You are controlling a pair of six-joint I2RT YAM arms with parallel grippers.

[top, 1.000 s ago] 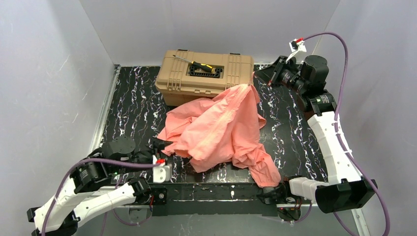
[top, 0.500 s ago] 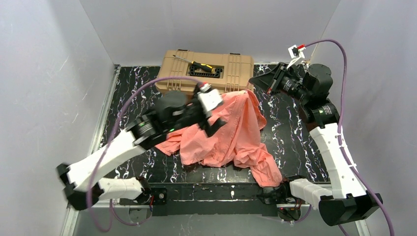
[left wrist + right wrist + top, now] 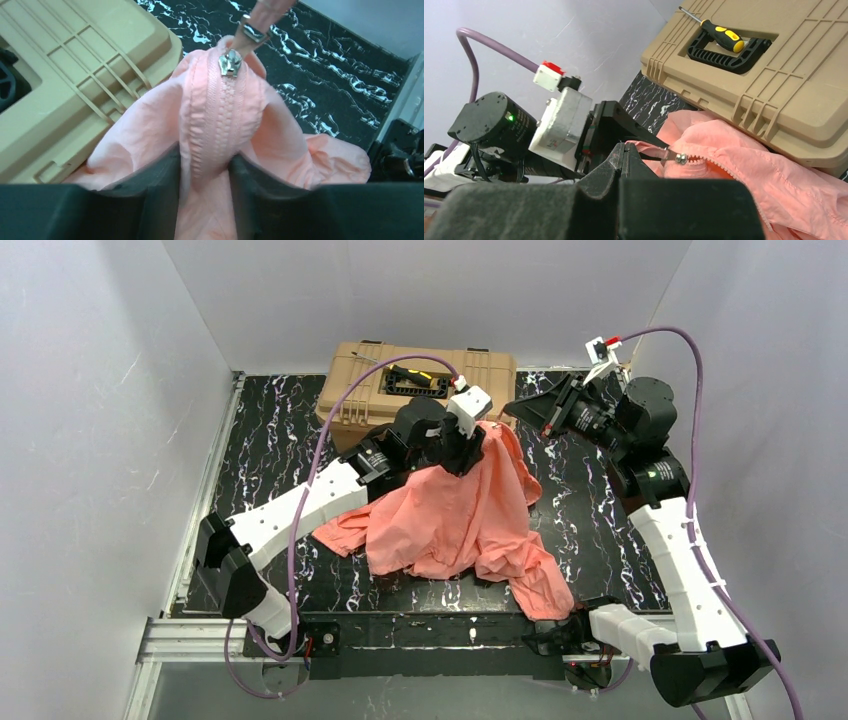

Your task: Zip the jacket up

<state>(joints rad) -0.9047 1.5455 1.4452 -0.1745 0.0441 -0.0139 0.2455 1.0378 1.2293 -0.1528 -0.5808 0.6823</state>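
A black table (image 3: 270,470) veined with white lies beneath both sets of jaws. A tan toolbox (image 3: 350,390) stands at its far side, just behind the left gripper (image 3: 205,167) and to the left of the right gripper (image 3: 515,407). The salmon-pink jacket (image 3: 460,510) is heaped in the middle of the table. Its top is lifted against the toolbox's near right corner, where the two grippers meet. The rest spills down and away from the jaws toward the near edge.

The left gripper reaches in from the left and is closing on the jacket. Its two dark fingers (image 3: 160,200) stand either side of a ridge of cloth, and the zipper (image 3: 216,115) runs straight out from between the jaws. The teeth on that stretch look meshed. At its far end, a little beyond the left jaws, sits the metal slider (image 3: 230,64).

The right gripper comes in from the right, facing the left one. Its jaws are closed tight on the zipper pull (image 3: 252,32), a pink strap with a metal clasp, drawn taut away from the slider. The slider sits just past the right fingertips.

A screwdriver (image 3: 718,34) with a yellow and black grip lies across the black handle (image 3: 724,62) recessed in the toolbox lid, behind both sets of jaws and apart from them.
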